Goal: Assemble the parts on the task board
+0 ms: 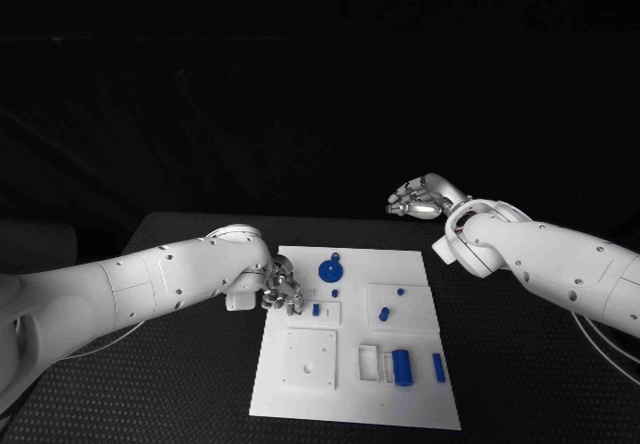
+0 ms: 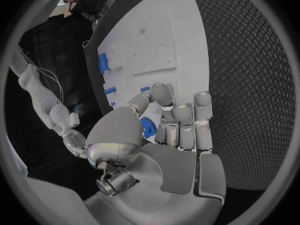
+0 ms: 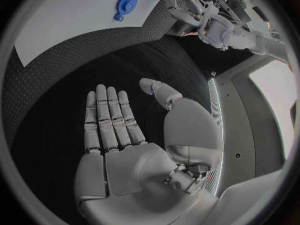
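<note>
Head view: the black bench fills the lower frame, and the white task board lies at its centre, running from mid-frame down toward the bottom edge. On the board, one large blue part is a round gear-like disc near the upper edge; other blue parts stand in recesses at the board's lower right, with tiny pegs between. These pieces look like stiff, light plastic, probably smooth and easy to tip, so a fingertip pinch across the sides would suit them best.

The left robot hand sits at the board's left edge, mid-frame, fingers curled together. In the left wrist view a small blue part shows beyond thumb and fingers, on the board. The right robot hand hovers in the upper right, beyond the board; its wrist view shows the palm flat, fingers straight and apart, holding nothing.
</note>
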Controlling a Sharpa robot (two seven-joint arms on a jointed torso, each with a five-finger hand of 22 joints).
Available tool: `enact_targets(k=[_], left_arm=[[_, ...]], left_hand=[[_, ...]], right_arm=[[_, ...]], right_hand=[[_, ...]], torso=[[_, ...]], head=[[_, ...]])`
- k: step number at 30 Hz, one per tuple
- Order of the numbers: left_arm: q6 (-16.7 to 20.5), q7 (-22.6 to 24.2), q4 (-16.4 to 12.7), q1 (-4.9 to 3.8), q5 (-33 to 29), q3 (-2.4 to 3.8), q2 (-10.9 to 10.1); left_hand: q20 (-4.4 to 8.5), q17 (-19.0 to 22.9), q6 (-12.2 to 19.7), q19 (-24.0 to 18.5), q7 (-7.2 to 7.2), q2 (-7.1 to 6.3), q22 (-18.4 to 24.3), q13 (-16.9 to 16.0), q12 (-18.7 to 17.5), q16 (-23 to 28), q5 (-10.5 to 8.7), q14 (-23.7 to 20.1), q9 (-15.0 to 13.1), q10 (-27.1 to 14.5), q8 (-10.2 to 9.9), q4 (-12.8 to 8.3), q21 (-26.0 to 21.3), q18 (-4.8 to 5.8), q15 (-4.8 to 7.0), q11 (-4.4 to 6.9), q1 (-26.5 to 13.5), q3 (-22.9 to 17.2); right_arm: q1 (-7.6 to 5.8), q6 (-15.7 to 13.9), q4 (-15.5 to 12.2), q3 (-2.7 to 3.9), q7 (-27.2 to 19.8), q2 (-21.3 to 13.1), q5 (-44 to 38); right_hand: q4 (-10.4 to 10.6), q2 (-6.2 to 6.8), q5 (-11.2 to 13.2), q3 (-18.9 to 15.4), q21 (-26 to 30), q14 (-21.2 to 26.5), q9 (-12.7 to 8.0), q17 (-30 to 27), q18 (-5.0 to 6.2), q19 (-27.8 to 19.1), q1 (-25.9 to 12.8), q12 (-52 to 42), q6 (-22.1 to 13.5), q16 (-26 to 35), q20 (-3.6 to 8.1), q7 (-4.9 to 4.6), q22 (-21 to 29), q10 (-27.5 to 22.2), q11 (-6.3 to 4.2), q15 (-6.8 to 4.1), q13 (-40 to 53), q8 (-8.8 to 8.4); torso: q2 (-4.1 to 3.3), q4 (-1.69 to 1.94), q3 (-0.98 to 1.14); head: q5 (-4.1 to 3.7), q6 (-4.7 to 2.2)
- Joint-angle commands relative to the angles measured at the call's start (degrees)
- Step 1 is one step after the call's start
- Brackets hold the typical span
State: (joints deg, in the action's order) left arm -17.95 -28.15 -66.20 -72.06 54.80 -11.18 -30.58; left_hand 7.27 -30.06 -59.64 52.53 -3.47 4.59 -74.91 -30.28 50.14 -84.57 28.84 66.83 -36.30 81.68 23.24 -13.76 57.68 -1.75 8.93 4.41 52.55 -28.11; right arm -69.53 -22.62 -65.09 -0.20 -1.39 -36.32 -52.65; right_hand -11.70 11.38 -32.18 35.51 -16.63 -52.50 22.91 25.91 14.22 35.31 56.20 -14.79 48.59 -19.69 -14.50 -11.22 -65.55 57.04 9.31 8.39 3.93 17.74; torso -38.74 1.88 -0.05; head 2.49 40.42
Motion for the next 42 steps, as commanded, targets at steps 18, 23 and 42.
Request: enact_targets(k=[18, 23, 42], left_arm=[[-2.1, 0.4, 0.4, 0.07, -1.1, -0.06, 0.5], [-2.0, 0.4, 0.6, 0.07, -0.7, -0.07, 0.6], [-1.3, 0.0, 2.4, 0.61, 0.7, -0.43, 2.7]], left_hand=[[7.5, 0.0, -2.3, 0.2, 1.95, 0.14, -1.1, 0.2, 0.4, -0.3, 0.56, 1.1, -0.3, -0.2, 0.1, -3.0, 0.3, -0.07, 1.51, 0.52, 0.7, -3.5], [7.5, 0.0, -2.3, 0.2, 1.96, 0.14, -1.1, 0.2, 0.5, -0.3, 0.58, 1.1, -0.3, -0.2, 0.1, -3.0, 0.3, -0.07, 1.51, 0.53, 0.7, -3.5], [7.48, 0.1, -2.4, 0.2, 1.94, 0.34, -1.1, 0.2, 0.6, -0.3, 0.57, 1.1, -0.4, -0.2, 0.0, -3.0, 0.3, -0.04, 1.54, 0.5, 0.5, -3.4]], right_arm=[[0.03, 0.6, 0.0, 0.02, -0.4, 0.1, -0.1], [0.03, 0.6, 0.0, 0.02, -0.4, 0.0, -0.1], [0.03, 0.6, 0.0, 0.02, -0.4, 0.1, -0.1]], right_hand=[[0.2, -0.08, -0.2, 0.0, 0.3, 0.3, -0.1, -0.1, 0.32, -0.3, 0.4, 0.2, -0.5, 0.2, -0.14, 0.08, -0.1, 0.3, 0.18, 0.05, 0.0, 0.26], [0.2, -0.09, -0.2, 0.0, 0.3, 0.3, -0.1, -0.1, 0.32, -0.3, 0.4, 0.2, -0.5, 0.2, -0.15, 0.08, -0.1, 0.3, 0.18, 0.05, 0.0, 0.27], [0.1, -0.12, -0.2, 0.0, 0.3, 0.3, -0.1, -0.1, 0.34, -0.3, 0.4, 0.3, -0.5, 0.2, -0.16, 0.08, -0.2, 0.4, 0.18, 0.05, 0.0, 0.3]], torso=[[0.0, 0.0, 0.02], [0.01, 0.0, 0.03], [-0.03, -0.03, 0.03]], head=[[-0.03, 0.05], [-0.01, 0.01], [-0.01, 0.06]])
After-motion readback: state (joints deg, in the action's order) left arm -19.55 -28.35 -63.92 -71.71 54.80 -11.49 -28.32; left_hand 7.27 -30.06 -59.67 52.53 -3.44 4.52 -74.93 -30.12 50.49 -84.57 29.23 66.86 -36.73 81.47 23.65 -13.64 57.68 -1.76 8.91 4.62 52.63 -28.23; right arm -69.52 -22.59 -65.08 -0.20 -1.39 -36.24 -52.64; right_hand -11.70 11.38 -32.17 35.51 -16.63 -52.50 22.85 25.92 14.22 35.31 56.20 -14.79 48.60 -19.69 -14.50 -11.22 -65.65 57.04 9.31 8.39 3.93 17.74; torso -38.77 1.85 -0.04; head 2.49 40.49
